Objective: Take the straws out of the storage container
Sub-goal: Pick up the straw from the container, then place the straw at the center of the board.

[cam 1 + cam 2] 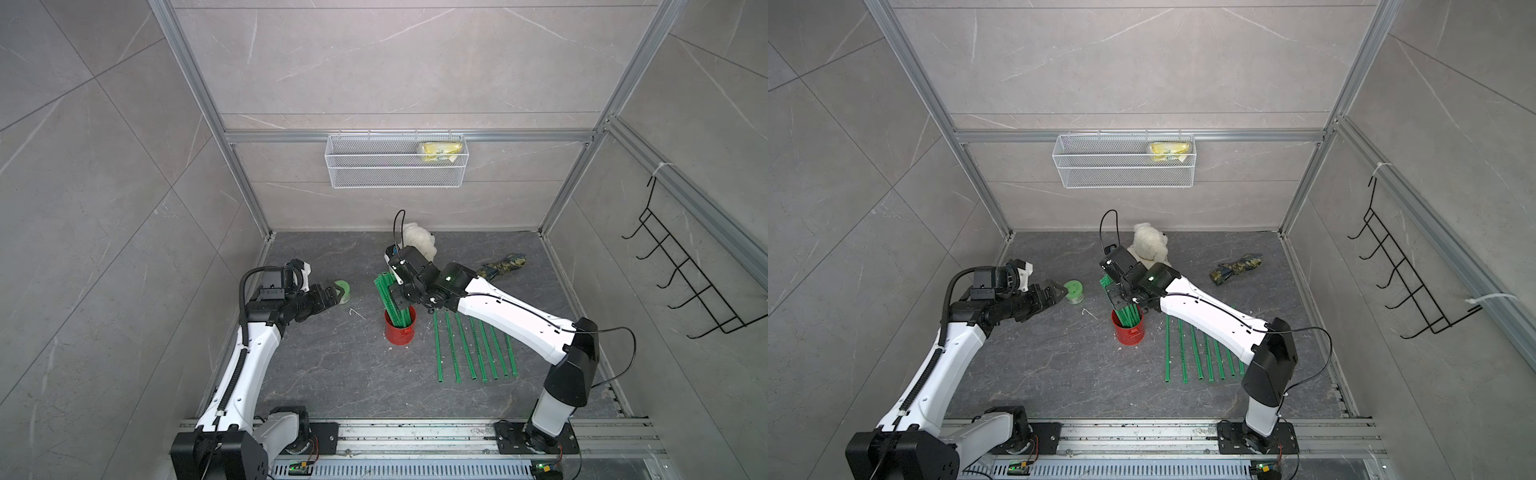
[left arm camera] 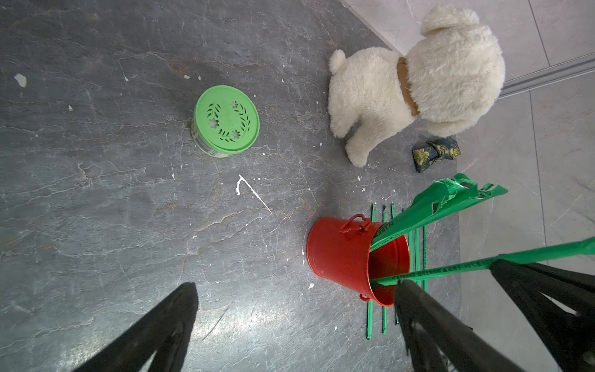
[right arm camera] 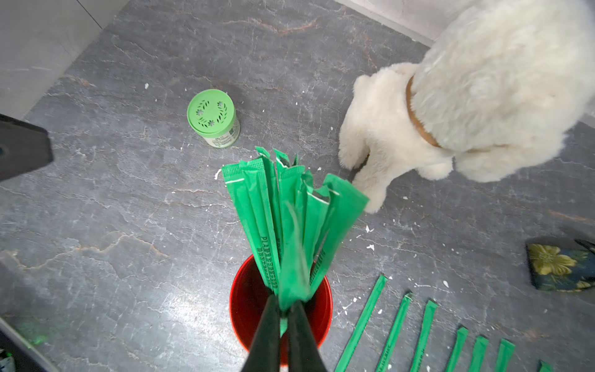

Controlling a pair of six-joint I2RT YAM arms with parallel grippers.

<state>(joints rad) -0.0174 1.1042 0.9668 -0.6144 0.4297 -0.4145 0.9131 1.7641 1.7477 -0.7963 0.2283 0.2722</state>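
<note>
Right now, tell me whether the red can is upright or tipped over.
Upright. The red can stands on its base, open mouth up, with a bunch of green straws leaning out of it.

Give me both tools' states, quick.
Left tool: open, holding nothing.
Right tool: closed on one long, thin, bright-green straw in the small red metal can.

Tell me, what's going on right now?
Right gripper shut on a straw over the can. Left gripper open, empty. Seven straws out, bunch left inside. Nothing blocking.
</note>
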